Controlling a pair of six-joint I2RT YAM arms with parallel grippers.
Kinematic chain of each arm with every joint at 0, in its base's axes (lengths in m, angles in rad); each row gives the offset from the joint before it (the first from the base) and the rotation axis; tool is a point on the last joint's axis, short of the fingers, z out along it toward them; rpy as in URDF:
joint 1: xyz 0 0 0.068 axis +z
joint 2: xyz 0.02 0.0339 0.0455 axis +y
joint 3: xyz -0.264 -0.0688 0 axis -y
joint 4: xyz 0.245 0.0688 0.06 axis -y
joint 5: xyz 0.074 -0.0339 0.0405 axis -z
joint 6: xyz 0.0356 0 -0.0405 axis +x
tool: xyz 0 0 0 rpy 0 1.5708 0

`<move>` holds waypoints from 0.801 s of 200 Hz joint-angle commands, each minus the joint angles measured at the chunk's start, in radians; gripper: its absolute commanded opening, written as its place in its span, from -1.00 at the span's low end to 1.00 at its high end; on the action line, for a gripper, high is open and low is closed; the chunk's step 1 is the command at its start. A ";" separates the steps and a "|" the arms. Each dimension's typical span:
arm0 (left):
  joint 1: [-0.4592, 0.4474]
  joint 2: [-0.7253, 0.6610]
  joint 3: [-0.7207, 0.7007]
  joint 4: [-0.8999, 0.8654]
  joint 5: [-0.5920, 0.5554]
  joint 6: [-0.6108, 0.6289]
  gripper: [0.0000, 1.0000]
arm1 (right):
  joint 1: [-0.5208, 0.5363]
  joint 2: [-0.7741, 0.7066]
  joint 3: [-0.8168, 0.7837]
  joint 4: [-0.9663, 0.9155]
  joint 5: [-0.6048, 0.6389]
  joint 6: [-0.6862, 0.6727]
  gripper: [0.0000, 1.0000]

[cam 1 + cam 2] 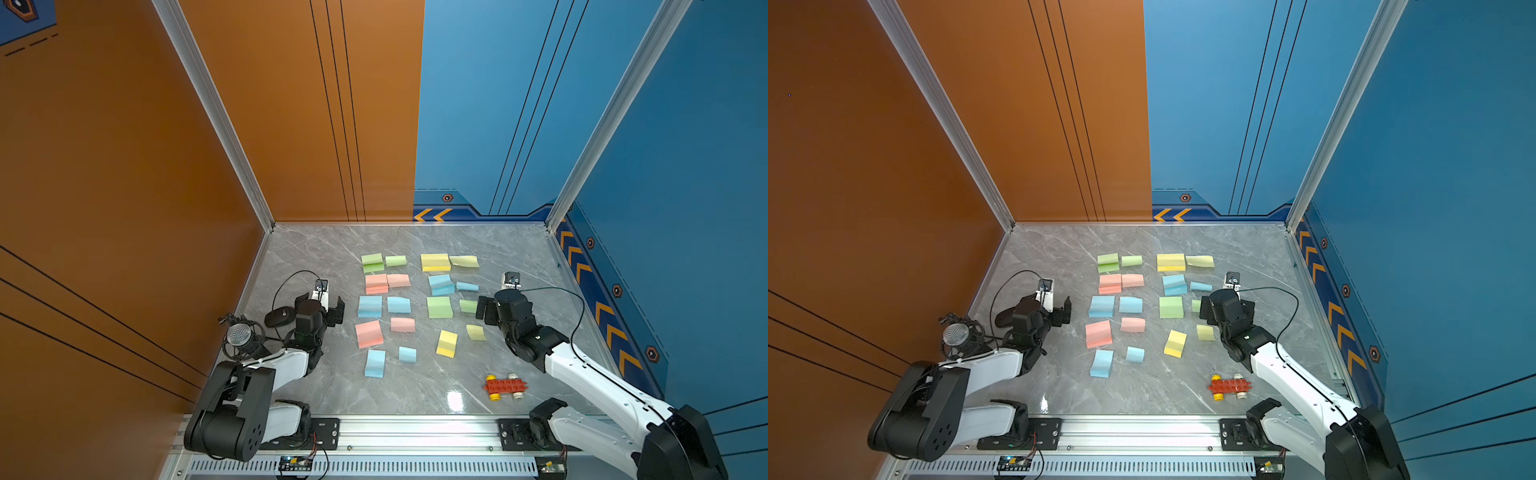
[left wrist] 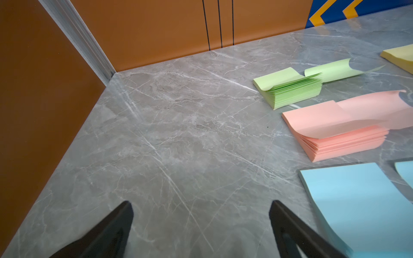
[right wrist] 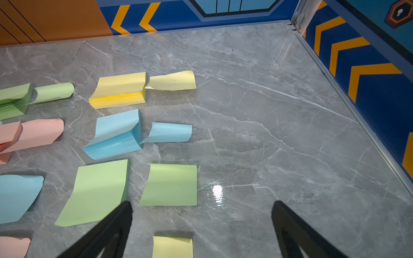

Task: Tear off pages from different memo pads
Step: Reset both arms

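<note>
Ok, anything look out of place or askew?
The red toy brick car lies apart, nearer the camera, unrelated to the paper. The nearest yellow memo pad and pink memo pad lie skewed; so does the blue memo pad in the second-farthest row on the right.

Both arms are held bent, the left arm folded tightly behind its wrist and the right arm stretched longer behind its own, while the left gripper and the right gripper are spread wide, with nothing held between the jaws.
</note>
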 commanded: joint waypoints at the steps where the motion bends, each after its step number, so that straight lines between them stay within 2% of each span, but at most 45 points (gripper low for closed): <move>1: 0.033 0.135 0.010 0.202 0.008 -0.029 0.97 | -0.021 0.030 0.043 0.029 0.010 -0.032 0.99; 12: 0.060 0.222 0.018 0.299 -0.036 -0.078 0.97 | -0.032 0.039 0.045 0.030 0.031 -0.039 0.99; 46: 0.072 0.227 0.048 0.259 -0.109 -0.116 0.97 | -0.065 0.058 0.025 0.053 0.099 -0.066 0.99; 58: 0.074 0.221 0.093 0.157 -0.130 -0.128 0.97 | -0.078 0.069 0.014 0.072 0.131 -0.077 0.99; 121: 0.065 0.211 0.097 0.127 -0.135 -0.124 0.97 | -0.224 0.187 0.041 0.146 0.247 -0.124 1.00; 144: 0.068 0.211 0.097 0.127 -0.133 -0.125 0.97 | -0.331 0.308 -0.034 0.308 0.195 -0.091 1.00; 149: 0.068 0.212 0.097 0.127 -0.133 -0.124 0.97 | -0.359 0.324 0.010 0.208 0.166 -0.048 0.99; 160: 0.068 0.212 0.095 0.128 -0.133 -0.124 0.97 | -0.389 0.351 0.032 0.208 0.142 -0.032 0.99</move>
